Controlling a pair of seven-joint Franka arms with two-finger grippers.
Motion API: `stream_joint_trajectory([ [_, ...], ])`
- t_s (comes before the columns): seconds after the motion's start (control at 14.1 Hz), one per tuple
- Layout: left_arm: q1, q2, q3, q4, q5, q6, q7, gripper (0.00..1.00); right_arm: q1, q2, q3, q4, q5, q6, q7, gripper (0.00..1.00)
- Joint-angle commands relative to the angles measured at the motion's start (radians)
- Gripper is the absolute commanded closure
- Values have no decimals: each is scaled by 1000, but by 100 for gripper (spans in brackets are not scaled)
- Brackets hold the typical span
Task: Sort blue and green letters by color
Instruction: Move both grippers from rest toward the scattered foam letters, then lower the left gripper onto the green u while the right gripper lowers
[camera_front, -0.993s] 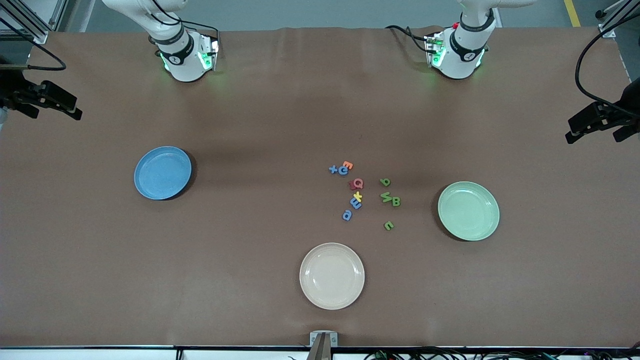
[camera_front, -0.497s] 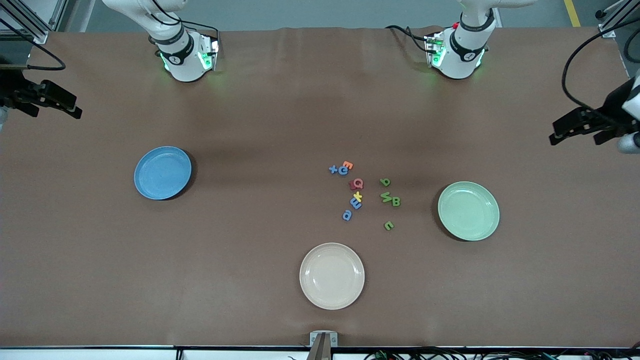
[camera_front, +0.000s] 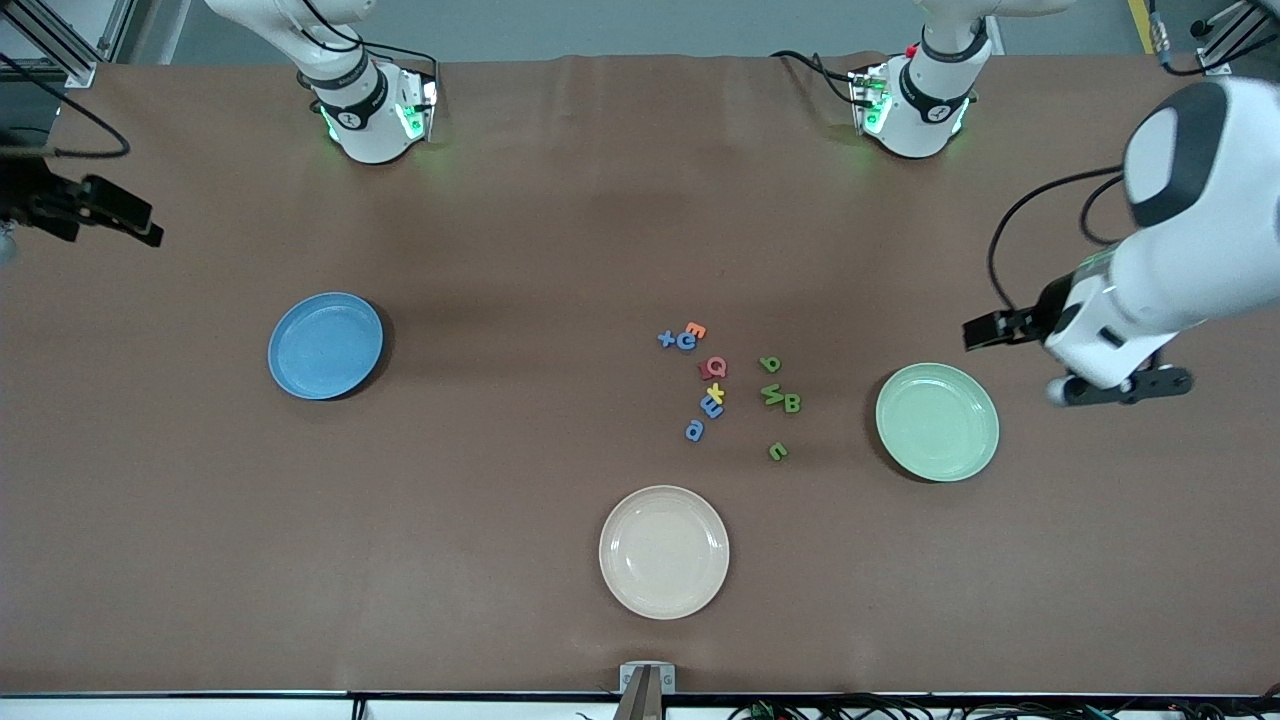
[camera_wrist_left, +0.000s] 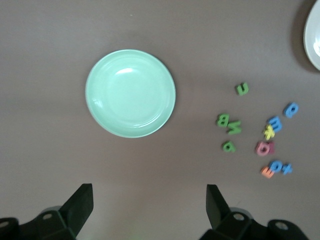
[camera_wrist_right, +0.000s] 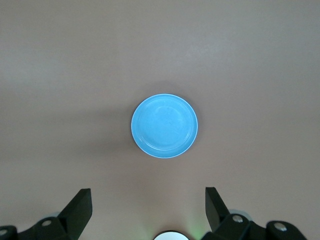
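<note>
Several blue letters (camera_front: 686, 342) and several green letters (camera_front: 780, 398) lie loose in a small cluster mid-table, the green ones on the side toward the green plate (camera_front: 937, 421). The left wrist view also shows the green letters (camera_wrist_left: 229, 125), the blue letters (camera_wrist_left: 280, 142) and the green plate (camera_wrist_left: 130, 92). My left gripper (camera_front: 1120, 385) (camera_wrist_left: 148, 210) hangs open and empty above the table beside the green plate. My right gripper (camera_front: 100, 222) (camera_wrist_right: 147, 210) waits open and empty, high at the right arm's end. The blue plate (camera_front: 325, 345) (camera_wrist_right: 164, 126) is bare.
Orange, red and yellow letters (camera_front: 713, 368) are mixed in with the blue ones. A cream plate (camera_front: 664, 551) sits nearer to the front camera than the cluster. The two arm bases (camera_front: 370, 110) stand along the table edge farthest from that camera.
My left arm has swung in from the table's end and now hangs beside the green plate. The right gripper has barely shifted. Letters and plates have not moved.
</note>
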Motion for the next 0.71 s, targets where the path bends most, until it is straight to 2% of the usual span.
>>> stream_joint_trajectory([
  [0.0, -42, 79, -16, 19, -3, 72, -136, 1, -15, 144, 9, 72, -26, 25, -14, 0],
  [0.14, -76, 137, -16, 19, 1, 141, -231, 1, 11, 179, 13, 73, -93, 35, 1, 0],
  [0.21, -92, 165, -15, 19, 1, 176, -269, 1, 30, 179, 13, 69, -84, 30, 30, 0],
  [0.28, -108, 194, -15, 19, 1, 208, -306, 1, 54, 182, 13, 62, -67, 38, 135, 0],
  [0.5, -165, 283, -13, 21, 14, 335, -438, 1, 146, 237, 13, 62, 60, 102, 425, 0],
  [0.64, -196, 343, -13, 22, 37, 409, -513, 1, 262, 275, 13, 65, 65, 166, 583, 0],
])
